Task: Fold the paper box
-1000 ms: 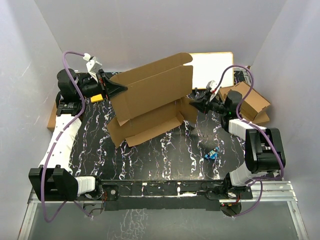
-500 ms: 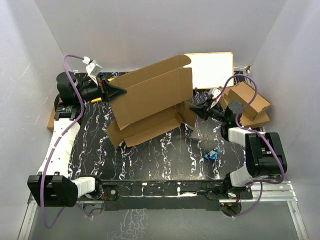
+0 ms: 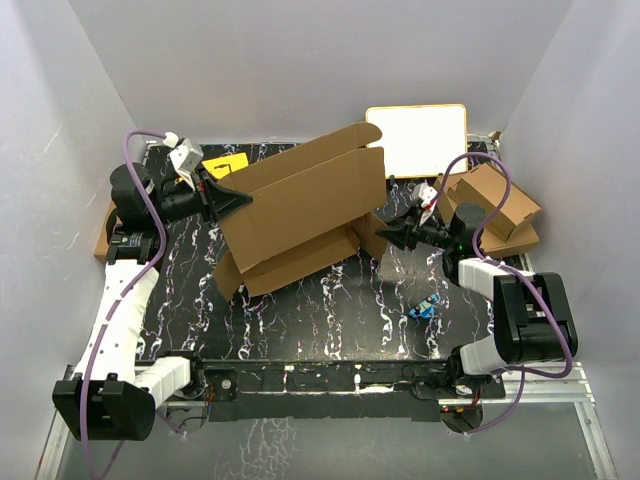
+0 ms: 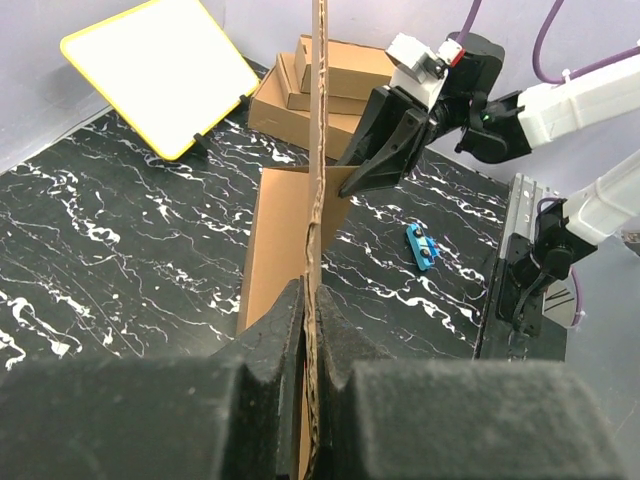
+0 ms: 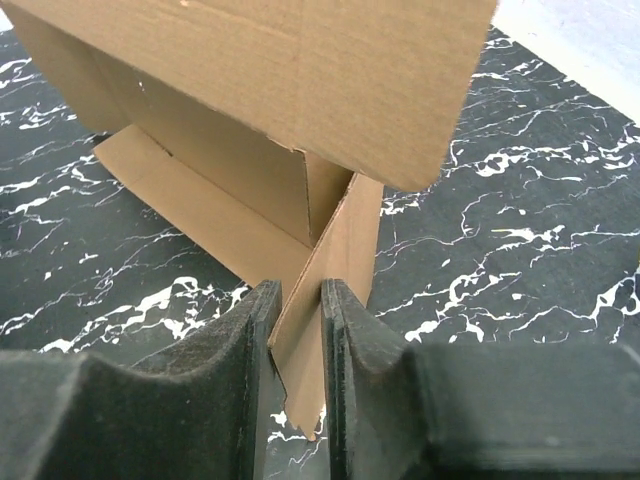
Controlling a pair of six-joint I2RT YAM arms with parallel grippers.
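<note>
- left gripper (image 4: 305, 300): clenches the left edge of the plain brown corrugated cardboard paper box (image 3: 300, 205); from its wrist, shows that panel only edge-on, as a thin upright line.
- paper box: stands mid-table, big panel raised and tilted, lower panel and flaps angled up off the black white-veined table (image 3: 320, 310); hides most of a flat yellow card (image 3: 225, 165) behind it.
- right gripper (image 5: 297, 290): straddles a right-end flap; opening, letting go of it.
- small blue object (image 3: 425, 308): too small to identify.
- stack of smaller brown cardboard boxes (image 3: 495, 205): partly crossed by a purple cable (image 3: 500, 175).
</note>
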